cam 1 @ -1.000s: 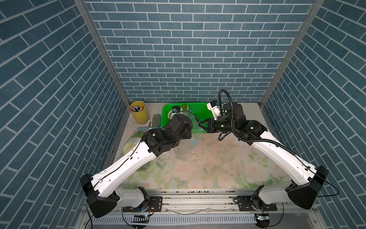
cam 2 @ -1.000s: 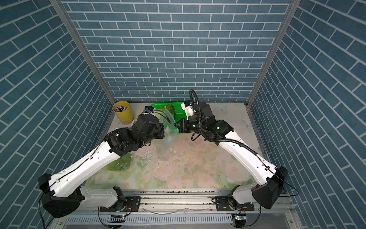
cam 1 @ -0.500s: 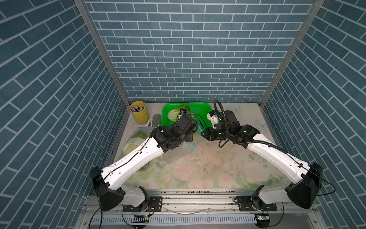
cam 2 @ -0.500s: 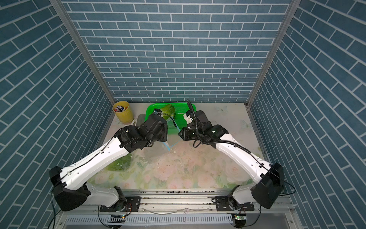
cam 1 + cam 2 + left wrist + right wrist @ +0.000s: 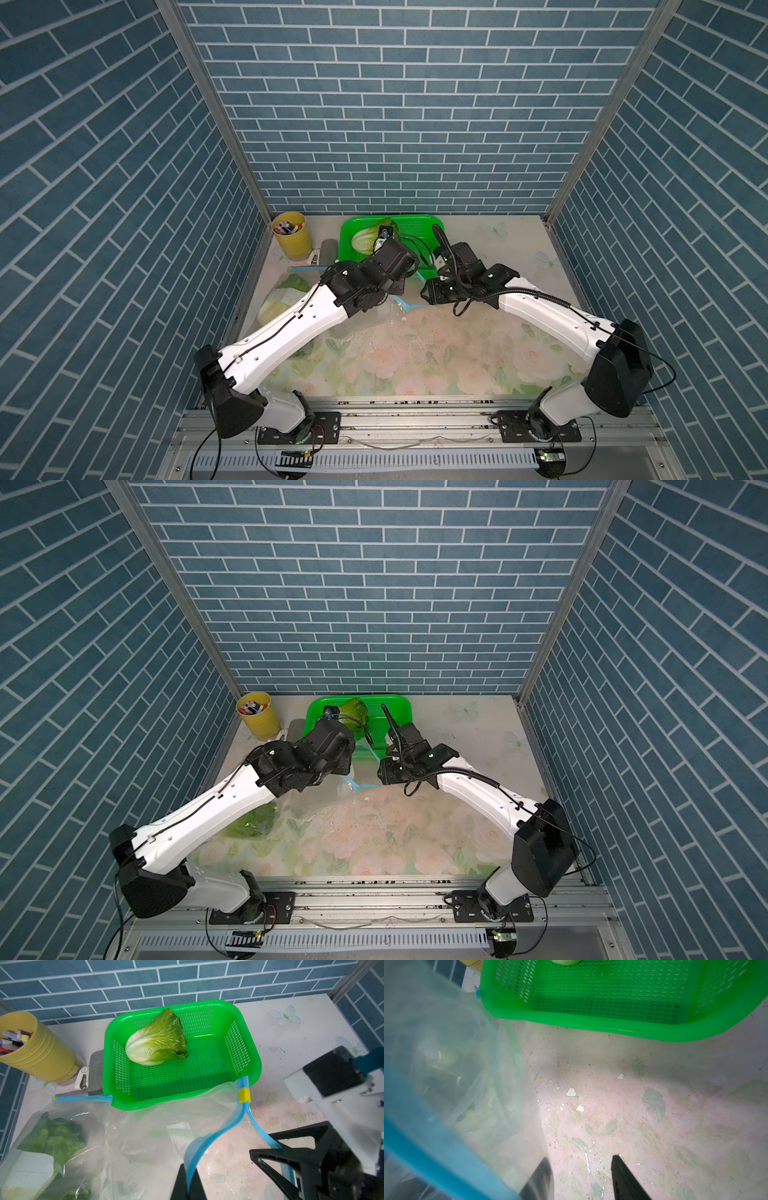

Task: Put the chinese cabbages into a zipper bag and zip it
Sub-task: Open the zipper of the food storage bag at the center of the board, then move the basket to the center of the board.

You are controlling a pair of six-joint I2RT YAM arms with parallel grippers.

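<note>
One chinese cabbage [image 5: 155, 1043] lies in the green basket [image 5: 182, 1103]; both top views show it too [image 5: 365, 243] [image 5: 353, 710]. The clear zipper bag [image 5: 149, 1147] hangs from my left gripper over the table in front of the basket, mouth open. Its yellow slider [image 5: 244, 1096] sits at the end by the basket. My left gripper [image 5: 189, 1180] is shut on the bag's blue zip strip [image 5: 209, 1140]. My right gripper [image 5: 581, 1159] stands open just beside the bag's other rim, one finger behind the film. What the bag holds is blurred.
A second clear bag with leafy greens [image 5: 52, 1142] lies at the left wall. A yellow cup of markers [image 5: 291, 235] and a grey roll [image 5: 96, 1072] stand left of the basket. Both arms meet over the table's middle back.
The right gripper has opened and let go of the bag's rim. The right gripper has come down and toward the front.
</note>
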